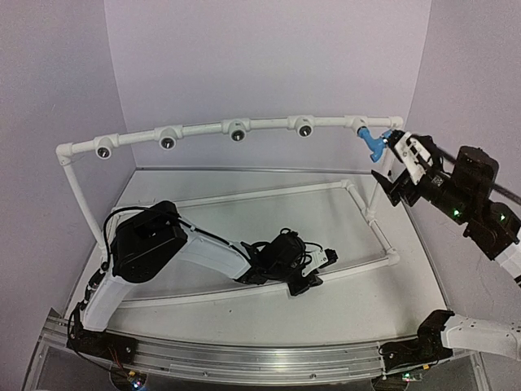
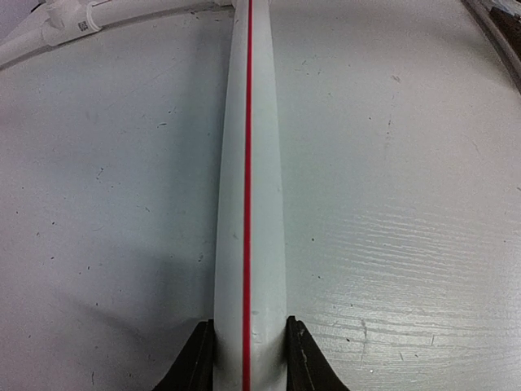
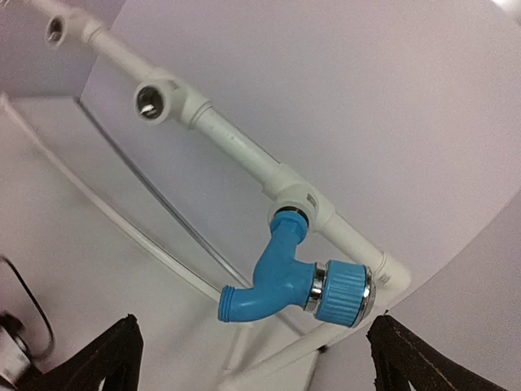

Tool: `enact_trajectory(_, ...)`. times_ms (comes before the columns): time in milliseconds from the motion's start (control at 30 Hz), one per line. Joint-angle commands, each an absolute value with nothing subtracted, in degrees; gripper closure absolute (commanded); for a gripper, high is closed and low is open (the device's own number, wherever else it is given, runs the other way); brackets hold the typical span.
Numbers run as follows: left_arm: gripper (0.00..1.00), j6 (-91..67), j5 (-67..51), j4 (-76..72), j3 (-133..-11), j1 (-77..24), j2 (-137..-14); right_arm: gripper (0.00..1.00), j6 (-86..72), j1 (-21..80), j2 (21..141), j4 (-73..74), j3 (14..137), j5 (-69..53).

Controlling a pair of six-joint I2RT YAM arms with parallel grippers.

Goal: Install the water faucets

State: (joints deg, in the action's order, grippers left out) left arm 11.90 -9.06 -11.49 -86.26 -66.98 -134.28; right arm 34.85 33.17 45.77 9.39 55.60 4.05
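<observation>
the water faucet, bright blue, sits plugged by its stem into the last tee fitting at the right end of the raised pipe rail. its threaded spout angles down and its ribbed knob, backed by a chrome ring, points sideways. the right pincer hangs just beside it, released, with its jaws spread wide to either side and touching nothing. the right arm reaches up and in from the right edge, wrist about level with the rail. the left arm lies low over the tabletop, forearm stretched toward the middle. the left pincer is clenched on a white pipe with a red stripe, which lies on the tabletop.
</observation>
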Motion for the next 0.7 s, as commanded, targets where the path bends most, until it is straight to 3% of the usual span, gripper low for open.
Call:
enact_trajectory(0, 1.0, 13.56, -16.41, 2.35, -83.99, -69.33, -139.34, 0.02, 77.11, 33.4, 48.66, 18.28, 60.76, 0.9)
enact_trajectory(367, 1.0, 13.62, -16.2, 2.36, -83.96, -69.3, -139.4, 0.04, 107.14, 33.4, 65.08, 9.39, 70.06, 22.31)
enact_trajectory(467, 1.0, 13.69, -16.05, 2.37, -83.77, -69.35, -139.17, 0.09, 109.05, 33.4, 66.79, 6.59, 70.21, 25.57)
enact_trajectory(667, 1.0, 13.68, -16.19, 2.37, -84.02, -69.35, -139.39, 0.3, 106.25, 33.47, 69.04, 2.62, 68.81, 30.46)
